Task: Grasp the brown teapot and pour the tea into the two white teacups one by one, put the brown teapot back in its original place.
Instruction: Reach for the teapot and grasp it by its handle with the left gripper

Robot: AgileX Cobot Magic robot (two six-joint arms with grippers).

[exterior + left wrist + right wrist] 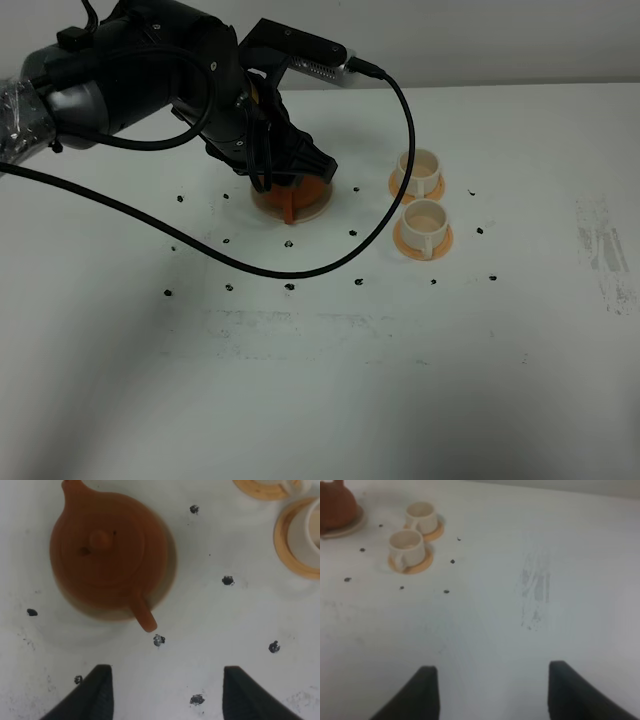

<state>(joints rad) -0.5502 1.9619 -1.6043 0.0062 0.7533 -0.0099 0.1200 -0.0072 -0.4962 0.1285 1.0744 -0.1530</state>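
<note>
The brown teapot [107, 555] sits upright with its lid on, on a cream saucer [167, 587]. In the left wrist view a short stub of the pot points toward my left gripper [167, 690], which is open and holds nothing, its fingertips apart from the pot. From the high camera the left gripper [290, 175] hovers over the teapot [295, 192] and hides most of it. The two white teacups [418, 170] [425, 225] stand on orange coasters to the right. My right gripper [492, 692] is open and empty over bare table, far from the teacups [420, 515] [406, 545].
Small black marks dot the white table [320, 380] around the saucer [318, 205] and cups. A black cable [400, 130] loops from the left arm down across the table in front of the teapot. Grey scuffs [600, 250] lie at the far right.
</note>
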